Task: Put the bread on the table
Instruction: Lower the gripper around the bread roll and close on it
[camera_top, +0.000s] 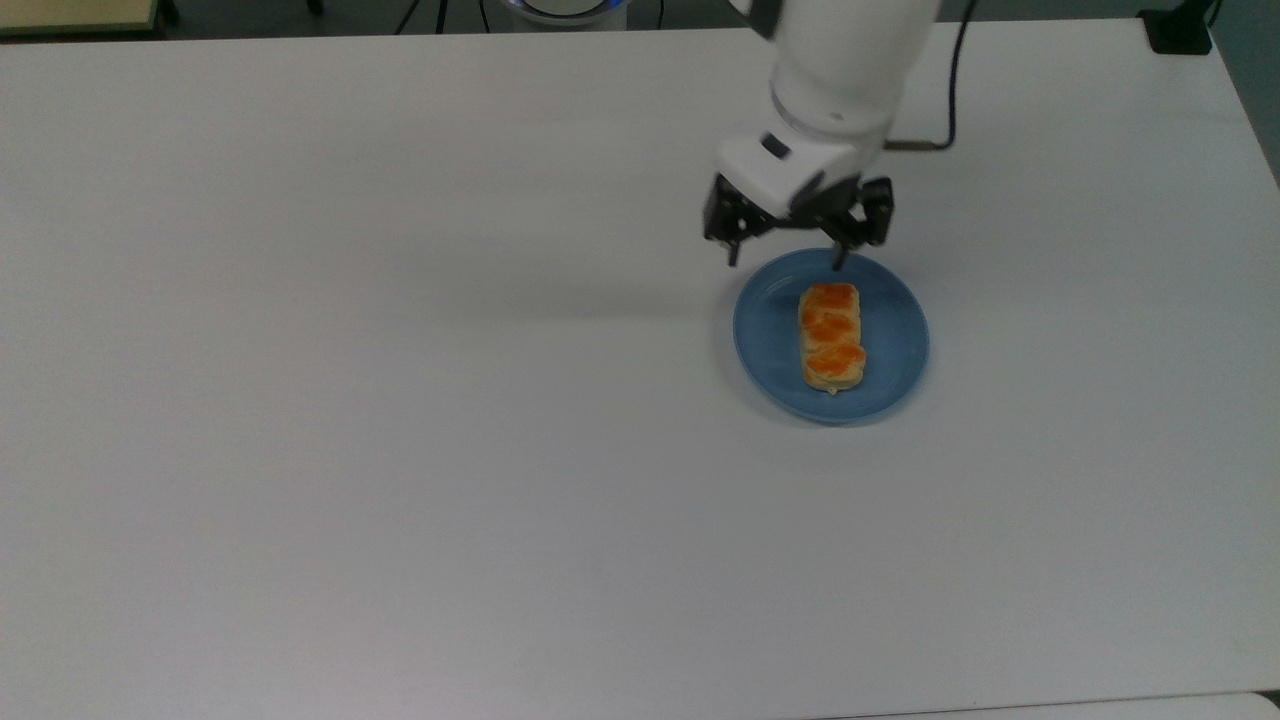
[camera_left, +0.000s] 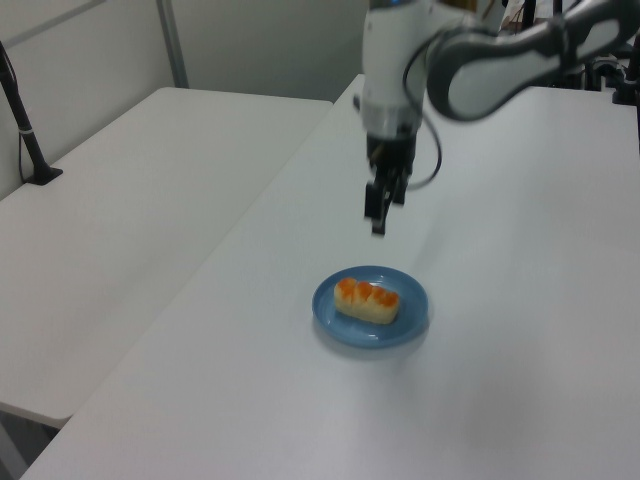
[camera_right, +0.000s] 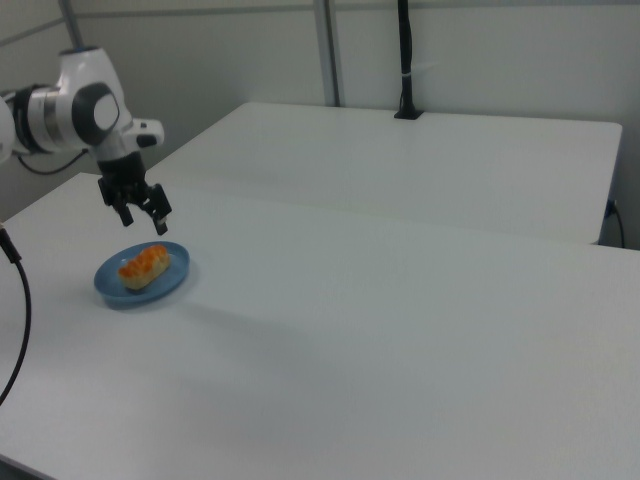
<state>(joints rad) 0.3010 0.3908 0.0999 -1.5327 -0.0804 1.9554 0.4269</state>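
The bread (camera_top: 831, 335), a pale-tan pastry with three orange bumps, lies on a round blue plate (camera_top: 893, 350) on the white table (camera_top: 400, 400). It also appears as the bread (camera_left: 366, 300) in the left view and the bread (camera_right: 143, 267) in the right view. My gripper (camera_top: 785, 262) hangs open above the plate's far edge, in the top view just above the bread's upper end, with nothing between its fingers. From the side, the gripper (camera_left: 379, 218) is clearly above the plate (camera_left: 412, 310); in the right view the gripper (camera_right: 143, 220) hovers over the plate (camera_right: 175, 278).
A second white table (camera_left: 130, 200) adjoins on the left view's left, with a black post (camera_left: 25, 130) on it. A black cable (camera_top: 950, 100) trails from the arm. A black clamp (camera_top: 1178, 30) sits at the top view's upper right corner.
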